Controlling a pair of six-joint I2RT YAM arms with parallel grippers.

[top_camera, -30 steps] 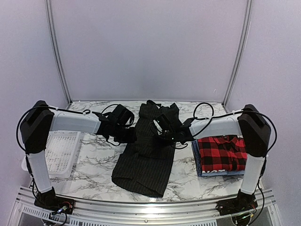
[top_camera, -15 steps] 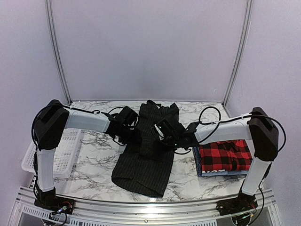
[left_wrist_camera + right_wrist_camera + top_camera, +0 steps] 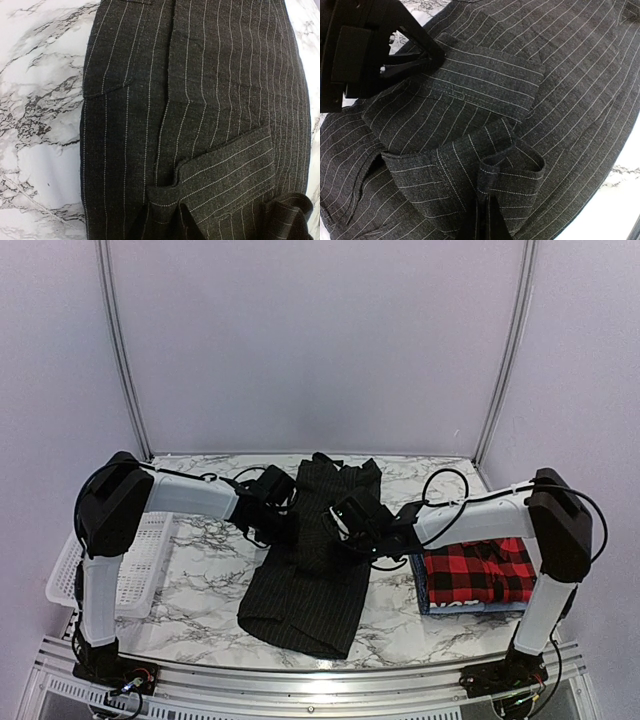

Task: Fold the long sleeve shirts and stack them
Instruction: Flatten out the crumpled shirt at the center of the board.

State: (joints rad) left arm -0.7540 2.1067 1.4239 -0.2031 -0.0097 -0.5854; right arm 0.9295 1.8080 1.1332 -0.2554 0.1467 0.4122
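Note:
The black pinstriped shirt (image 3: 308,575) lies lengthwise on the middle of the marble table, sleeves drawn in over its body. My left gripper (image 3: 284,524) is at its left side, closing on a fold of the cloth (image 3: 172,206). My right gripper (image 3: 347,524) is at its right side, shut on a looped sleeve cuff (image 3: 481,200). The left gripper (image 3: 432,55) also shows in the right wrist view, tips on the cloth. The red-and-black plaid shirt (image 3: 478,568) lies folded at the right on the blue folded shirt (image 3: 418,582), of which only an edge shows.
A white mesh basket (image 3: 130,562) stands at the left edge, partly behind the left arm. Grey walls with metal rails enclose the table. A metal rail (image 3: 300,680) runs along the near edge.
Both arms are still over the black shirt, the grippers about as far apart as before. The left arm's elbow has swung right, over the basket. The shirt's upper part is about as wide as before.

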